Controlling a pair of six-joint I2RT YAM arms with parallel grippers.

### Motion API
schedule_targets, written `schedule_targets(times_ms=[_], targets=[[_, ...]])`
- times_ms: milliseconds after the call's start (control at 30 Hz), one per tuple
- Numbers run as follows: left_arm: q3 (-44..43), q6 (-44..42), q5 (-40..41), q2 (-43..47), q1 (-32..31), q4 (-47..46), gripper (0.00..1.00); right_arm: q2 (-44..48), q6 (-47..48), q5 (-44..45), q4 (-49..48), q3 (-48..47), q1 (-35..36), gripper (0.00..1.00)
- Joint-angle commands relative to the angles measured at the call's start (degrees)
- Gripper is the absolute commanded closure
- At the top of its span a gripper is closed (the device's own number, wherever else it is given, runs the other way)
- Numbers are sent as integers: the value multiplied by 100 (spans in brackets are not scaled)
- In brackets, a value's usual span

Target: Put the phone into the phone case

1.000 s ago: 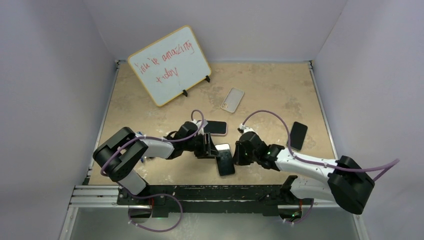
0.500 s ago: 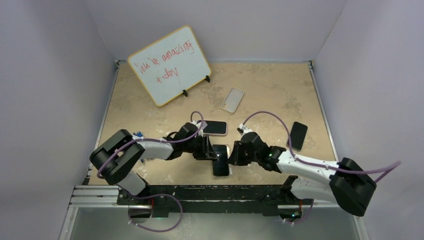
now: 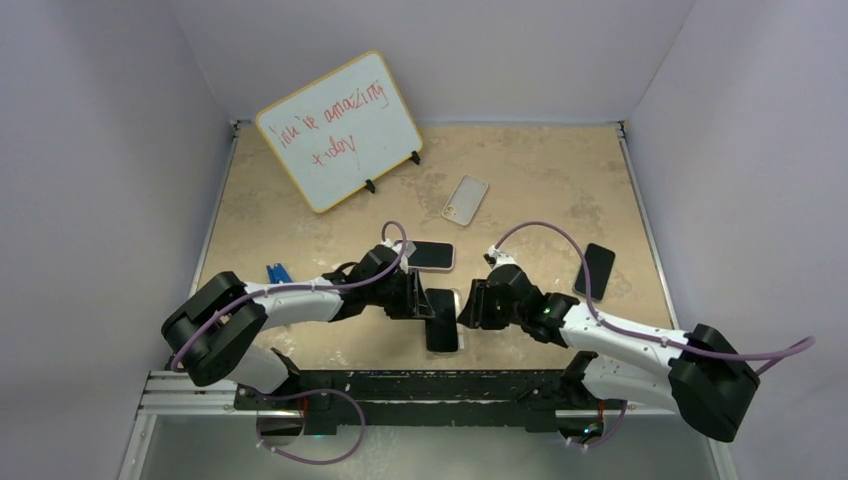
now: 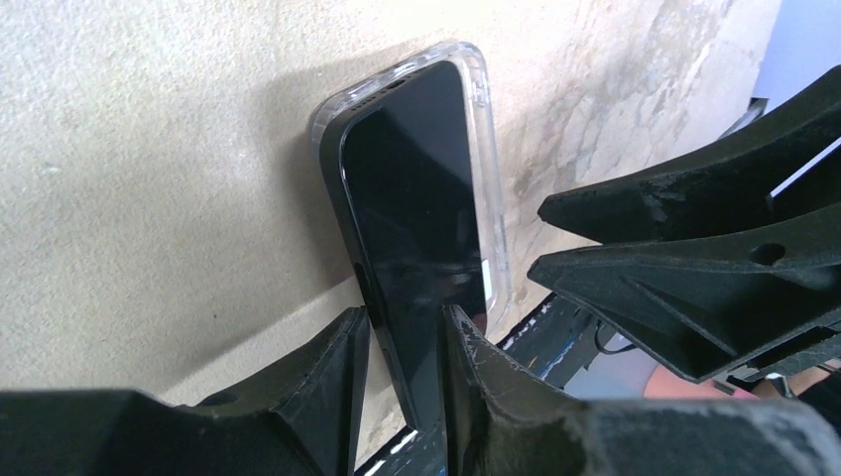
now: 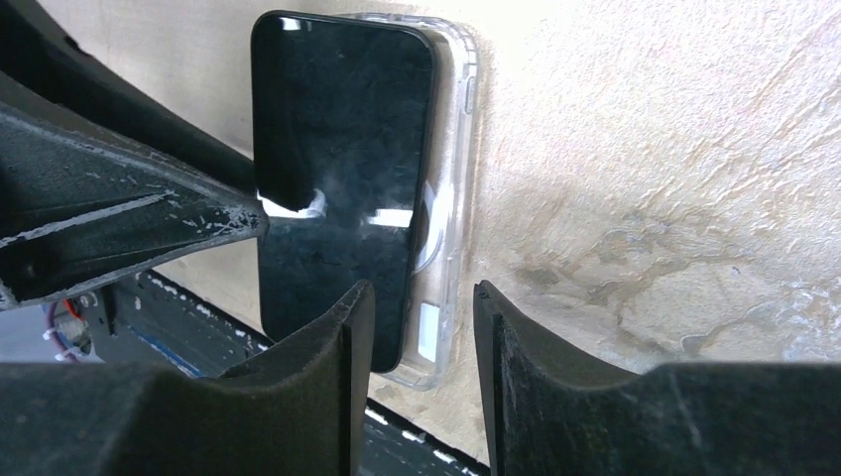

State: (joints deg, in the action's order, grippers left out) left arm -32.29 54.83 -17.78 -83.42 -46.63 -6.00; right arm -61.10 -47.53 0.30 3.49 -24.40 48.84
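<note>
The phone [image 4: 417,218] lies face up on the clear phone case [image 4: 486,149], skewed to one side, so the case's rim shows along only one long edge and one end. Both sit near the front edge of the table [image 3: 540,180], between the two arms. The left gripper [image 4: 405,317] is closing on the phone's near end. The right gripper [image 5: 421,290] stands released, its fingers apart over the phone's edge and the case's. A whiteboard [image 3: 338,130] leans at the back, and a black handset [image 3: 594,270] lies off to the right.

The phone [image 5: 337,188] is glossy glass, its case [image 5: 456,149] clear plastic, the table [image 5: 645,149] matt and rough.
</note>
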Motion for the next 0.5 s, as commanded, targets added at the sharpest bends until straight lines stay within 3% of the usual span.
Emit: schedule_targets(times_ms=[0, 133, 467], targets=[[-243, -126, 243, 47, -109, 178, 68, -112, -37, -91, -245, 106, -114, 56], [-323, -163, 300, -135, -198, 242, 68, -230, -109, -389, -645, 301, -184, 56], [-511, 125, 355, -388, -512, 170, 85, -506, -183, -755, -1159, 492, -183, 60]])
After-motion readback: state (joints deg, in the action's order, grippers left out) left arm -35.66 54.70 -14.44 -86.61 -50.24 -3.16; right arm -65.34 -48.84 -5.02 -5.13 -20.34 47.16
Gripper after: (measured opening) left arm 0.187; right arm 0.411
